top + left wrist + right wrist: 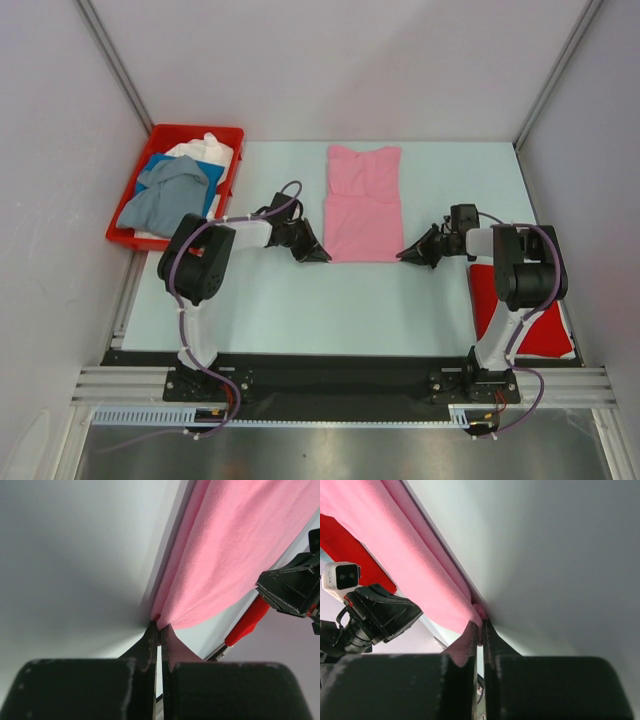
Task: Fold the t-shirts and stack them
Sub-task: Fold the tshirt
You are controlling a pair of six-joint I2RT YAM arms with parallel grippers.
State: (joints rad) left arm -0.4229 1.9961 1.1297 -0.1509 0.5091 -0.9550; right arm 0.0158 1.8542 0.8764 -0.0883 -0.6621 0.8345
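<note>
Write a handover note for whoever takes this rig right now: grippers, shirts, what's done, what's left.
The left gripper is shut on the near left corner of the pink shirt. The right gripper is shut on its near right corner.
The pink shirt lies mid-table, narrowed lengthwise. The red shirt lies flat at the near right and looks folded. The grey-blue shirt, blue shirt and white shirt sit crumpled in the red bin, far left.
Left to do: probably fold the pink hem away, stack it with the red, then the bin's three.

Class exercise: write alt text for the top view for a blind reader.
A pink shirt lies in the centre, left tool and right tool at its near corners. A red bin of shirts sits far left; a red shirt near right.
</note>
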